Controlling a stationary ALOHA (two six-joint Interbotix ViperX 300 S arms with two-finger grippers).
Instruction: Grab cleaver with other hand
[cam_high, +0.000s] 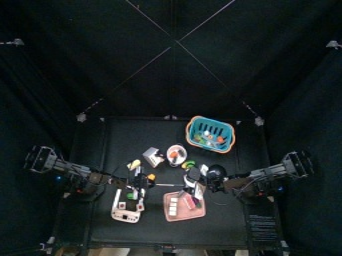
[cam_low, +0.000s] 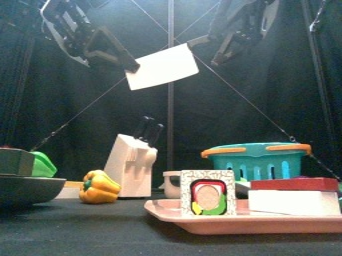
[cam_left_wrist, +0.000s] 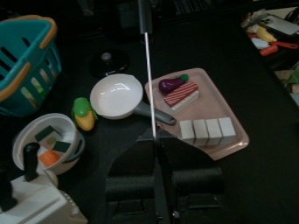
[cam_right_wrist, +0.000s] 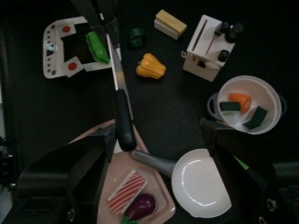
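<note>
High above the table hangs the cleaver (cam_low: 163, 66), its wide white blade tilted. My left gripper (cam_low: 128, 72) is shut on its blade. In the left wrist view the cleaver (cam_left_wrist: 149, 83) appears edge-on as a thin line rising from between the jaws of the left gripper (cam_left_wrist: 156, 149). My right gripper (cam_low: 230, 40) hangs to the right of the blade at about the same height, apart from it. In the right wrist view the right gripper (cam_right_wrist: 162, 133) stands wide open with nothing in it, and the cleaver (cam_right_wrist: 118, 87) lies ahead of it. From above, the cleaver (cam_high: 154, 156) is over the table's middle.
On the table stand a teal basket (cam_low: 257, 158), a white knife block (cam_low: 131, 165), a yellow pepper (cam_low: 98, 185) and a pink tray (cam_low: 241, 216) with food blocks. A white pan (cam_left_wrist: 117, 94) and a bowl (cam_left_wrist: 52, 144) of pieces sit under the arms.
</note>
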